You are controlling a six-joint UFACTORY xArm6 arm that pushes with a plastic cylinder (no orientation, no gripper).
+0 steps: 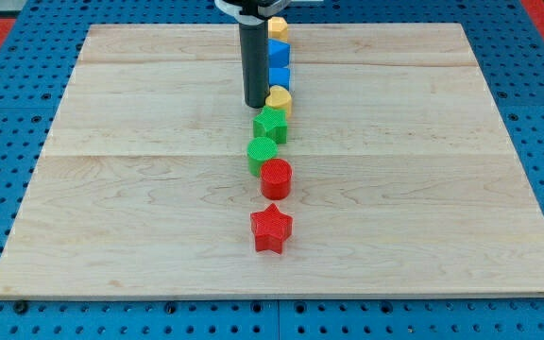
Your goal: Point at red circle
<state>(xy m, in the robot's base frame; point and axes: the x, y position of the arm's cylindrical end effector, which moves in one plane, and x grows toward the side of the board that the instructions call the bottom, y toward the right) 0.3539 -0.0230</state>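
My tip [256, 104] rests on the wooden board [111, 189] near the view's top, just left of the yellow heart [279, 99] and close enough that I cannot tell whether they touch; it is a bare rod with nothing to open or close, and it holds nothing. The red circle [276, 177] I am to point at lies further down the same column of blocks, toward the view's bottom, touching or almost touching the green circle [262, 153] above it, with the red star [271, 228] a little below and apart. Between my tip and the target sit the green star [271, 123] and the green circle, so I judge the pointing step is not yet done: I am near the line of blocks but well short of the right one. Behind the rod, toward the top, a blue cube [280, 77], another blue block [279, 52] and a yellow block [277, 26] carry the column on, partly hidden by my rod. The next move, as I see it, calls for sliding down the view's left side of the column, keeping clear of the two green blocks, and stopping just beside the red circle without nudging it. There is plenty of bare board on both sides of the column, and every edge is well away, so the only tight spot is the column itself.
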